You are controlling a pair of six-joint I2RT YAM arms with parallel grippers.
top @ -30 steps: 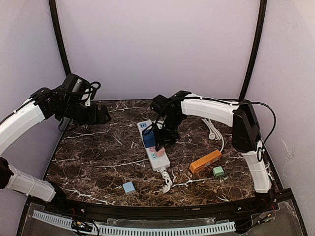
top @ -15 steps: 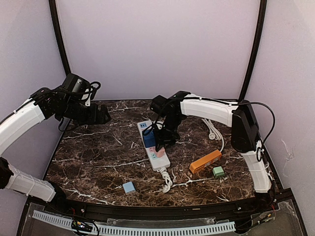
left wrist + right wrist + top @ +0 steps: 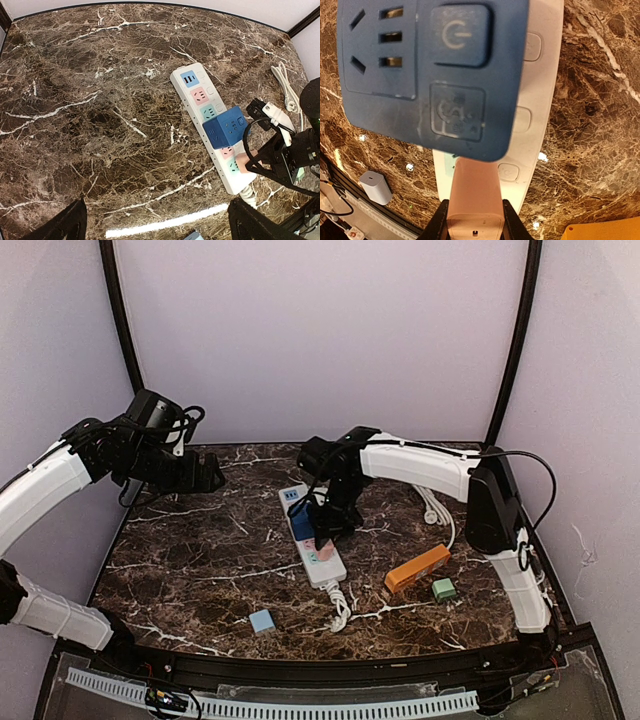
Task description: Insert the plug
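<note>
Gripping the pink plug (image 3: pixel 474 192) with the right gripper (image 3: pixel 474 222), fingers pinched shut against its two sides, right over the near end of the white power strip (image 3: pixel 200 95). Holding it just beside the blue cube adapter (image 3: pixel 225 131) that sits on the strip, on the cube's near side. Cannot tell whether seated in a socket or only resting on the strip's face. Strip laid slantwise at the middle of the marble table (image 3: pixel 200 550), cord bunched toward the near edge. Hovering with the left gripper (image 3: pixel 212 478) above the back left corner, jaws spread wide, nothing between them. Toward the near right corner, an orange block (image 3: pixel 417 568) and just beside it a small green block (image 3: pixel 444 589). Close to the near edge, left of the cord, a light blue block (image 3: pixel 262 621). By the right edge, toward the back, a loose white cable (image 3: pixel 433 502).
</note>
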